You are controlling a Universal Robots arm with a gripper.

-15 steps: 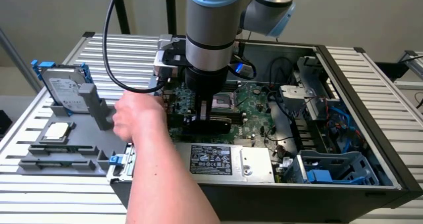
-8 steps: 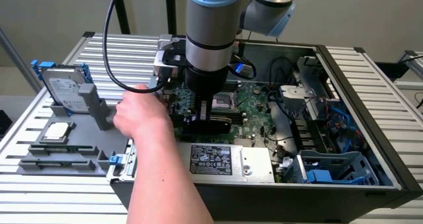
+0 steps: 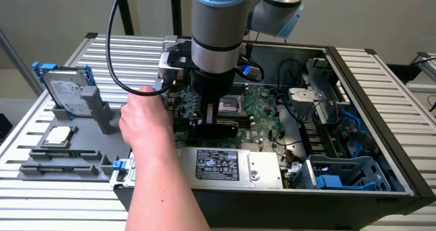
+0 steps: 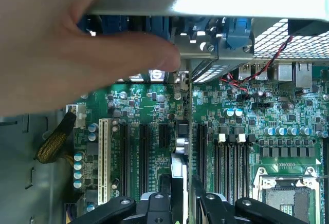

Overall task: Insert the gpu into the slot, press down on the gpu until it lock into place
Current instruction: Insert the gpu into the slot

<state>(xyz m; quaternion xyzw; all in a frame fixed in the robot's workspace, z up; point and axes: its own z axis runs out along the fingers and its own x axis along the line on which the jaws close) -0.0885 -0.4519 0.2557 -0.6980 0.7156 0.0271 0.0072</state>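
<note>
The pincer (image 3: 210, 119) is shut tight on the card (image 3: 216, 131). It holds the card up on its thin edge, low over the green board (image 3: 262, 100) inside the open computer case (image 3: 307, 208). From the wrist view, the card stands between long black sockets (image 4: 144, 152). A person's hand (image 3: 145, 119) reaches in just beside the pincer.

Silver-grey arm (image 3: 216, 31) with pale-blue joint caps (image 3: 290, 20), black cable (image 3: 109, 42) (looped alongside), black screw-studded pincer (image 4: 184, 193).

Pincer (image 3: 209, 120) low inside case (image 3: 272, 206), seemingly clamped on gpu (image 3: 215, 131); hand (image 3: 146, 121) just beside.
</note>
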